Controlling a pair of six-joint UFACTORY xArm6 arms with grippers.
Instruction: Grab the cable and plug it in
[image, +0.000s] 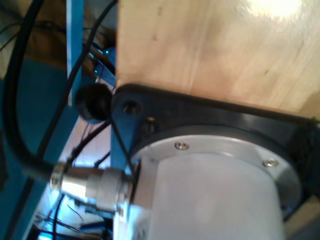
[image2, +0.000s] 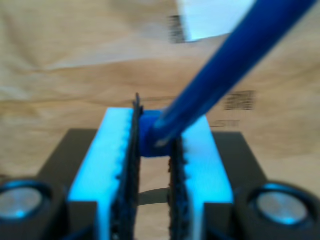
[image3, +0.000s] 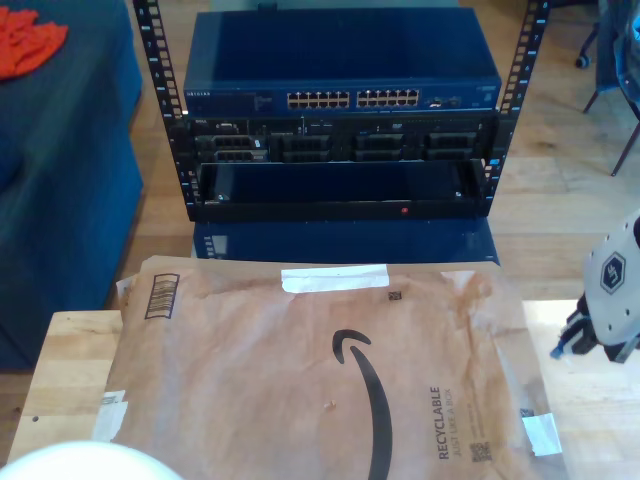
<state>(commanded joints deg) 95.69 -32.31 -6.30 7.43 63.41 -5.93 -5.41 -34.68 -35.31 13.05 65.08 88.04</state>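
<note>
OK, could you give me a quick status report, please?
My second gripper shut on the cable. My first gripper's state unseen. Network switch behind the brown mailer, nothing plugged in yet.

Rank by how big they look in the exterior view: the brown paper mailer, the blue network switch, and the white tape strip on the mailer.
1. Brown paper mailer, largest, though it lies nearer the camera.
2. Blue network switch.
3. White tape strip, clearly smallest.

Soft, even indoor light in the exterior view, slightly hazy overall. Both wrist views are blurred; the cable (image2: 225, 75) close to the lens is out of focus. Glare whitens the wooden board (image: 272, 7).
</note>
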